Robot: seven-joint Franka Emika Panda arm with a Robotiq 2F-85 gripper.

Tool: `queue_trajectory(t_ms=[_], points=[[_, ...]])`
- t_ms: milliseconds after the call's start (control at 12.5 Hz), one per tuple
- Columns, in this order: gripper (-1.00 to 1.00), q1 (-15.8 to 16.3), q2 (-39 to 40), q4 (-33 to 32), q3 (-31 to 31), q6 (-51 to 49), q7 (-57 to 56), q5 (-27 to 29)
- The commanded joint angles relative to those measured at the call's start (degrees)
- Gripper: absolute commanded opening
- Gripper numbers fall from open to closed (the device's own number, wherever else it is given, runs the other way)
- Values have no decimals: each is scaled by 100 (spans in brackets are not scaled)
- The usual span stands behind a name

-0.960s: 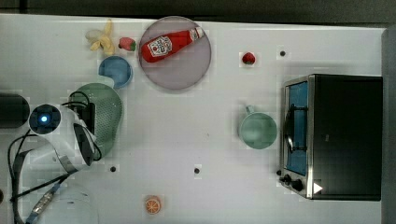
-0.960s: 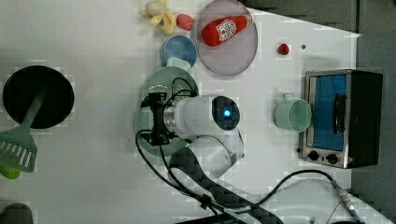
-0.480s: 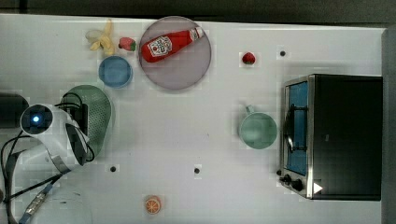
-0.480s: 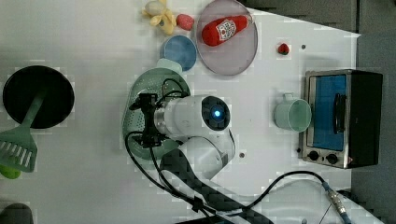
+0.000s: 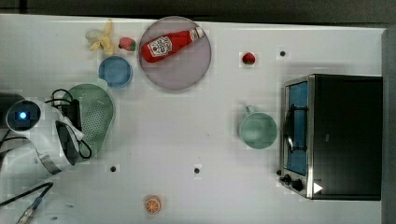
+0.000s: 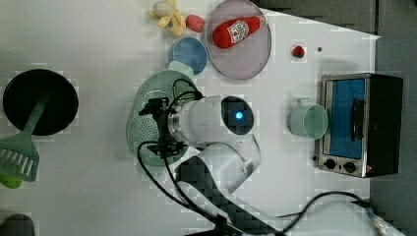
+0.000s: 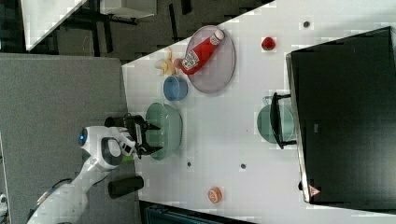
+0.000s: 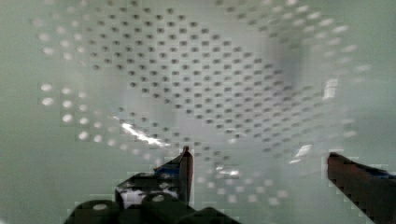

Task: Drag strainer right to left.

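Strainer (image 5: pixel 95 116) sits at the top view's far left of the table (image 5: pixel 196 135); drag looks done. Tool (image 8: pixel 257 163) spread wide inside it, apparently gripping nothing.

ketchup bottle (image 5: pixel 170 42) lying on plate (image 5: pixel 187 70) | blue bowl (image 5: pixel 115 72) at plate's 8 o'clock | mug (image 5: pixel 257 130) at toaster oven's (image 5: pixel 343 135) 9 o'clock
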Motion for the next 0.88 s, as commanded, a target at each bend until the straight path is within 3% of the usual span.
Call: queue_trajectory(t_ms=[80,480,880], points=[[100,-115,-1140,38,-481,-756,-1499,-98],[100,-217,-2841,71,-2058,-2095,-3416,-272],[100,-320,-4049,73,-3531,-3616,-6034,-1731]])
